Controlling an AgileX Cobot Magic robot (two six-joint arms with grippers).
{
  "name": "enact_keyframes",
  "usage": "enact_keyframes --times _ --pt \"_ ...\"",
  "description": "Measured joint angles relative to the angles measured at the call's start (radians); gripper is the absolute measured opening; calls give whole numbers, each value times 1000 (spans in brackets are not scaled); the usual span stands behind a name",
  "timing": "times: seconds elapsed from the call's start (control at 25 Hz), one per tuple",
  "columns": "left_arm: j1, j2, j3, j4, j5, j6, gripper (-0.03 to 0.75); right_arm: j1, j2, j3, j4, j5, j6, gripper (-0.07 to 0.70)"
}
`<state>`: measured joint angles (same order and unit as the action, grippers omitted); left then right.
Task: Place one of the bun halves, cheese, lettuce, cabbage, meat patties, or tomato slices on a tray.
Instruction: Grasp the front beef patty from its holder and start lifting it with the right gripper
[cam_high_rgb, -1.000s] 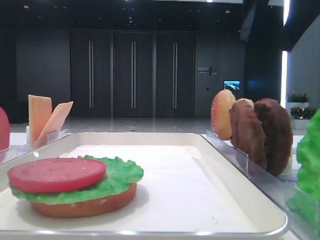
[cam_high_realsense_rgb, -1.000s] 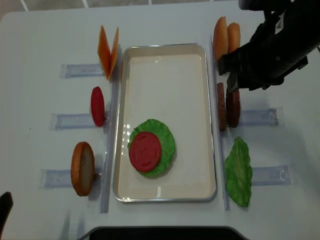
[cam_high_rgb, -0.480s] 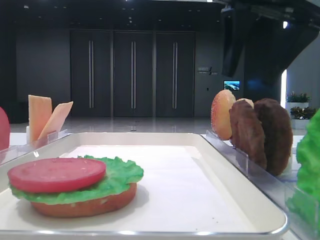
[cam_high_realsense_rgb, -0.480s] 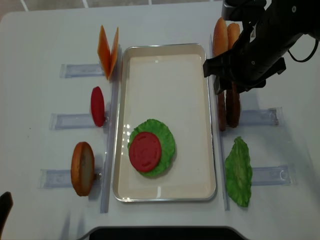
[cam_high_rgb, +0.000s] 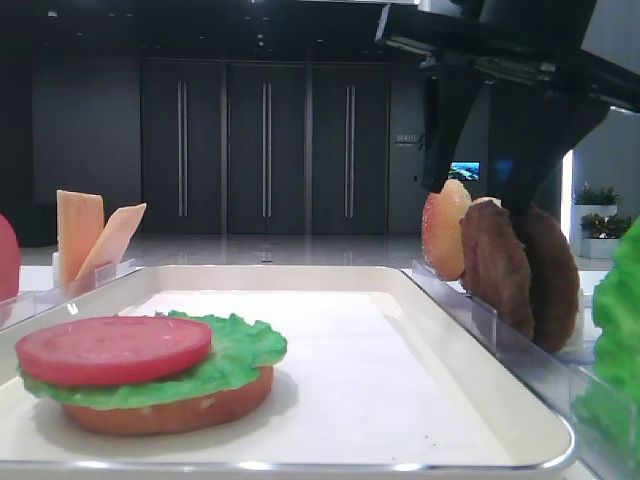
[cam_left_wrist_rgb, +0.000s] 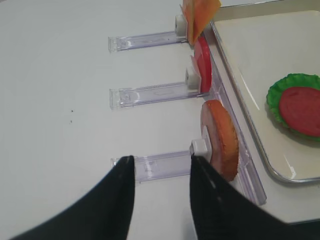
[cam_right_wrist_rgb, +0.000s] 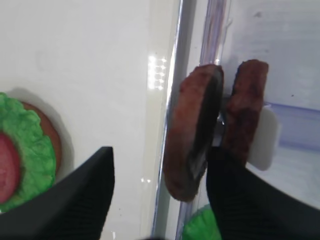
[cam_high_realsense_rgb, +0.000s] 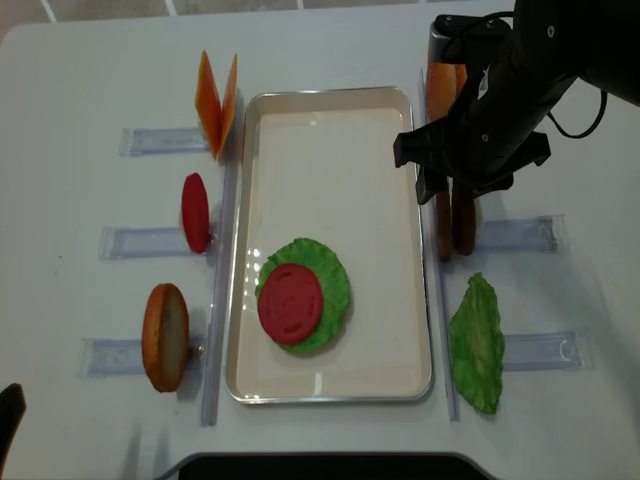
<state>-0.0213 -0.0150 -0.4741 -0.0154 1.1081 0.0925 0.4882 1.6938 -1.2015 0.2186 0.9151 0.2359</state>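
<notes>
The right arm's fingers (cam_right_wrist_rgb: 160, 200), spread wide and holding nothing, straddle the nearer upright meat patty (cam_right_wrist_rgb: 192, 145), standing on edge beside the tray (cam_right_wrist_rgb: 165, 100).

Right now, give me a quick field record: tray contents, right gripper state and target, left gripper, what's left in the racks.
tray: off-white rectangular tray holding flat bun half, green ruffled lettuce, red tomato slice, stacked
right gripper: right gripper open, jaws straddling the inner dark-brown meat patty, not closed on it
left gripper: left gripper open, holding nothing
racks: second patty, cheese slices, spare tomato
</notes>
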Motion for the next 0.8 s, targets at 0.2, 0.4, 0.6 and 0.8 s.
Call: enact_keyframes --times 0.2,0.4,0.6,0.8 --pt "0 0 0 0 0 0 286 0 11 -2 13 -6 0 396" --pt "0 0 0 0 0 0 286 0 11 -11 11 16 0 396" --pt "0 0 0 0 0 0 283 0 11 -13 10 33 0 396" --pt "0 0 0 0 0 0 283 0 0 -13 5 38 0 396"
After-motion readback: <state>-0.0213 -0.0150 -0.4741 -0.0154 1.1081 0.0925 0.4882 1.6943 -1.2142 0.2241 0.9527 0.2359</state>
